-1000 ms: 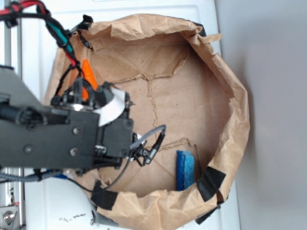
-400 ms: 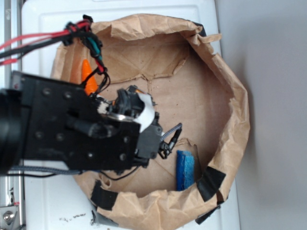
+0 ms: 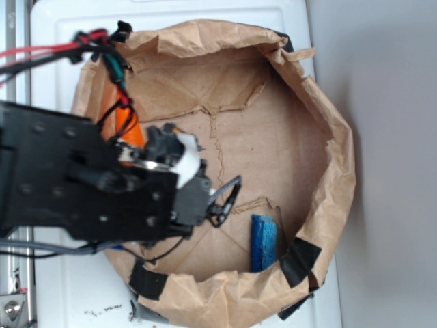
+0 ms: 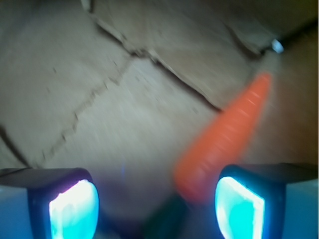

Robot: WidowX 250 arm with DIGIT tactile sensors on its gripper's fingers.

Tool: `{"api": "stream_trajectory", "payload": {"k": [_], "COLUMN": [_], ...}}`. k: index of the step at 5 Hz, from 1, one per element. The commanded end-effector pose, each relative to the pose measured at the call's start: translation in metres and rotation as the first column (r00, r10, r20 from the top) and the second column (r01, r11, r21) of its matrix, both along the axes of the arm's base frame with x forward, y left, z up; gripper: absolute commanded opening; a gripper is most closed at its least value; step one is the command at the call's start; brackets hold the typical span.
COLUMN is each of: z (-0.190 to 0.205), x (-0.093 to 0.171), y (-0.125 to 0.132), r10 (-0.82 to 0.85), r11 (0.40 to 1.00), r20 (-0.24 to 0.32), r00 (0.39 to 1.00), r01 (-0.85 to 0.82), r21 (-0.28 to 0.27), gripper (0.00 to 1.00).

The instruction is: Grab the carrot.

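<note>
Jaws spread wide: in the wrist view the two glowing cyan pads (image 4: 74,208) sit far apart at the bottom corners of the frame, with nothing clamped between them. The gripper (image 4: 157,206) is therefore open and empty.

The carrot (image 4: 224,139), a glossy orange cone, lies on the brown paper floor. In the wrist view it runs from its thick end, low and just inside the right pad, up to its narrow tip at the upper right; a dark green patch below the thick end is probably the stem, though blurred. The thick end lies within the gap between the pads but toward the right one, not centred. Whether pad and carrot touch cannot be told.

In the exterior view only a short orange strip of the carrot (image 3: 127,123) shows, at the left side of the bag, mostly hidden behind the black arm (image 3: 82,181) and its red and green cables (image 3: 109,61).

The carrot rests inside a wide crumpled paper bag (image 3: 334,157) with rolled-down walls and black tape patches. A blue sponge-like block (image 3: 263,242) stands against the near right wall, well apart from the carrot. The bag sits on a white tabletop (image 3: 205,12).

Progress, as judged: the approach looks largely made, with the jaws about the carrot's thick end. Centring, closing and lifting remain; no grasp is yet made.
</note>
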State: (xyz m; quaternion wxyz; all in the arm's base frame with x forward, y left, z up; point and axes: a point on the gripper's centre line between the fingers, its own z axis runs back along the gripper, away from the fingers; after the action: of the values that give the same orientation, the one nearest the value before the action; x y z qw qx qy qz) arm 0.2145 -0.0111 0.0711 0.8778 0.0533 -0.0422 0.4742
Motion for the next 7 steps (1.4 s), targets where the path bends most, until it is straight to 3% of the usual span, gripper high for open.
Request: {"api": "stream_trajectory", "payload": {"k": [1, 6, 7], "z": [-0.0216, -0.0216, -0.0144], "x": [-0.005, -0.005, -0.0078], "y": [0.0091, 0.0091, 0.0179], "r10": [-0.095, -0.095, -0.006], "r11": [0.994, 0.994, 1.0], "r20": [0.025, 0.025, -0.032], "r00": [0.995, 0.995, 0.999], "r01": [0.096, 0.096, 0.006], "r21": [-0.056, -0.056, -0.019], "gripper": [1.0, 1.0, 1.0]}}
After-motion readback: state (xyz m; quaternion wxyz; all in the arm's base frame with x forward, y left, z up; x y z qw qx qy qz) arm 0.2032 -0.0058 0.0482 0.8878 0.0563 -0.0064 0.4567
